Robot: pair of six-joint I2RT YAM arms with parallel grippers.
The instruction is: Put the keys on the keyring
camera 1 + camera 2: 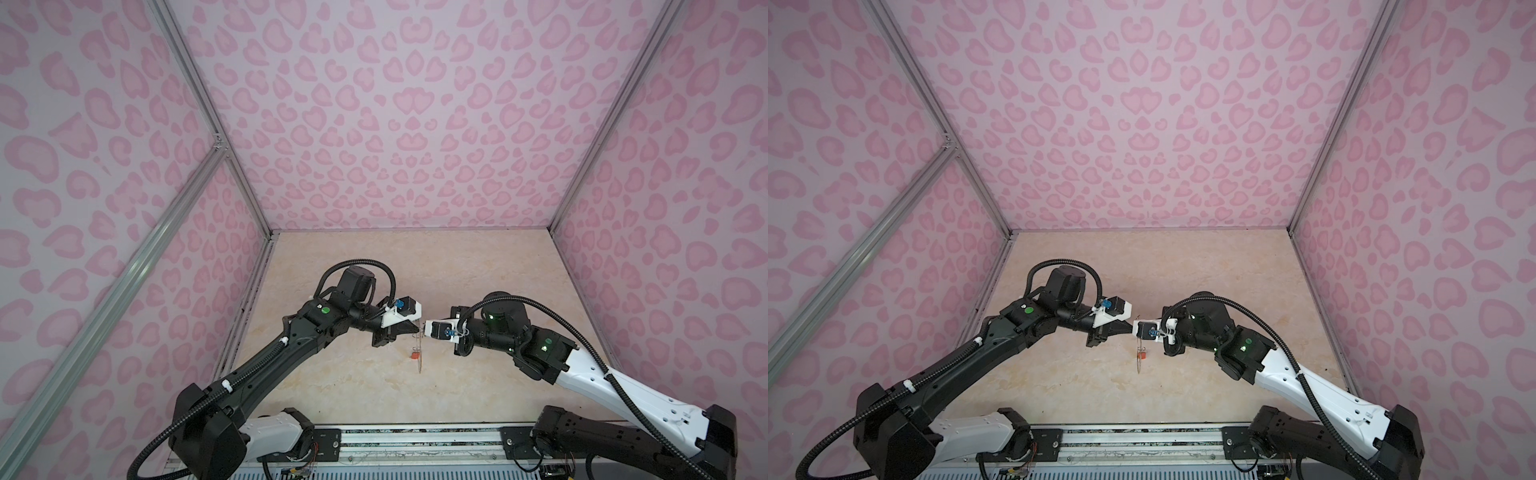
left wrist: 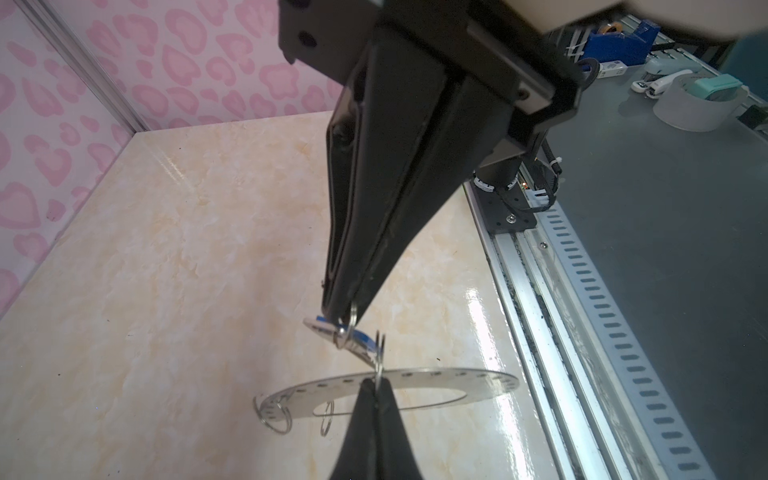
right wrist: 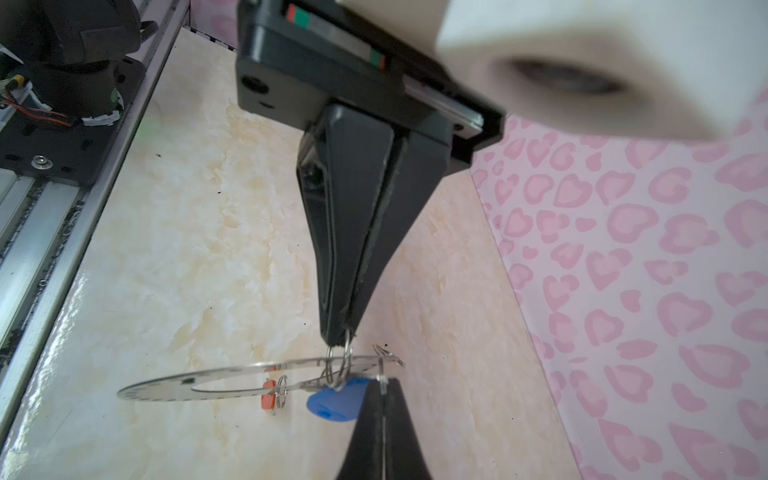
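Note:
The keyring (image 2: 457,380), a flat grey disc with small rim holes, hangs in the air between both grippers. In both top views it shows edge-on (image 1: 420,353) (image 1: 1137,359). My left gripper (image 2: 376,388) is shut on a wire loop at the disc's rim. My right gripper (image 3: 382,380) is shut on a thin wire ring that carries the blue-tagged key (image 3: 332,401) (image 2: 361,343). The red-tagged key (image 3: 268,399) (image 1: 414,356) dangles from a small loop on the disc. In both top views the two fingertips nearly touch, left gripper (image 1: 417,329) and right gripper (image 1: 424,328).
The beige marbled tabletop (image 1: 374,270) lies well below the hanging disc. Pink patterned walls (image 1: 415,124) close in the back and both sides. An aluminium rail (image 1: 415,436) with the arm bases runs along the front edge. A tape roll (image 2: 698,104) sits on the grey bench beyond the rail.

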